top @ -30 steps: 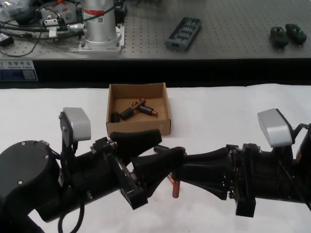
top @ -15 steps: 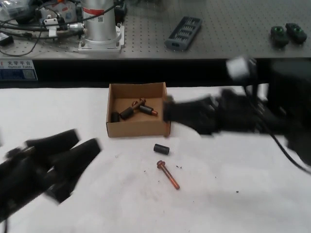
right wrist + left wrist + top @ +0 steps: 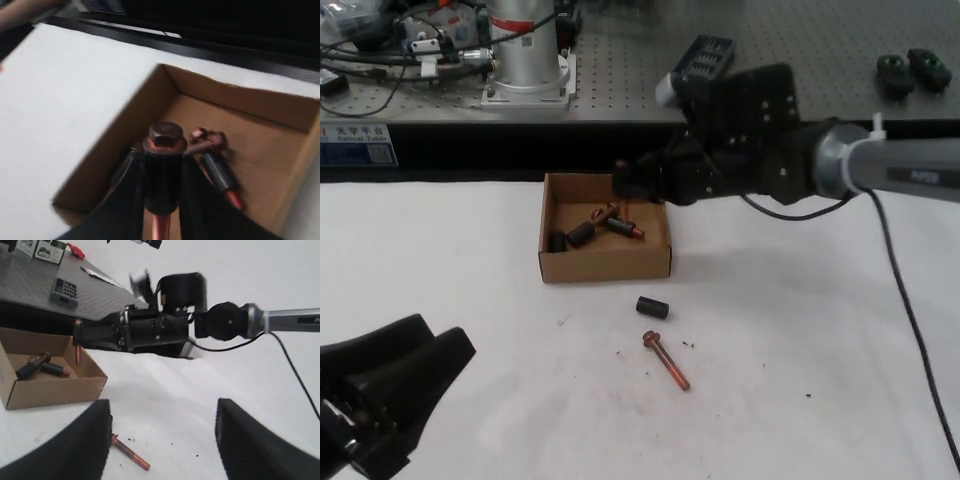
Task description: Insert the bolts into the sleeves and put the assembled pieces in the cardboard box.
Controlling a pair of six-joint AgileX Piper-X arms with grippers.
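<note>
Pinched assembled piece (image 3: pixel 163 170) over cardboard box (image 3: pixel 605 266) with right pincer (image 3: pixel 623 186).
Boxed three; yet to join sleeve (image 3: pixel 652 307), bolt (image 3: pixel 667 362); held left pincer (image 3: pixel 162 415) spread.

From the high view I have open white cloth (image 3: pixel 820 340) across the right and lower right, while a short black sleeve (image 3: pixel 652 307) and a long copper bolt (image 3: pixel 666 361) lie loose at centre, the right gripper (image 3: pixel 623 186) clamping a sleeved copper bolt (image 3: pixel 162 165) overhangs the brown cardboard box (image 3: pixel 605 265) at its upper right, and the spread left gripper (image 3: pixel 445 338) blocks the lower left.
</note>
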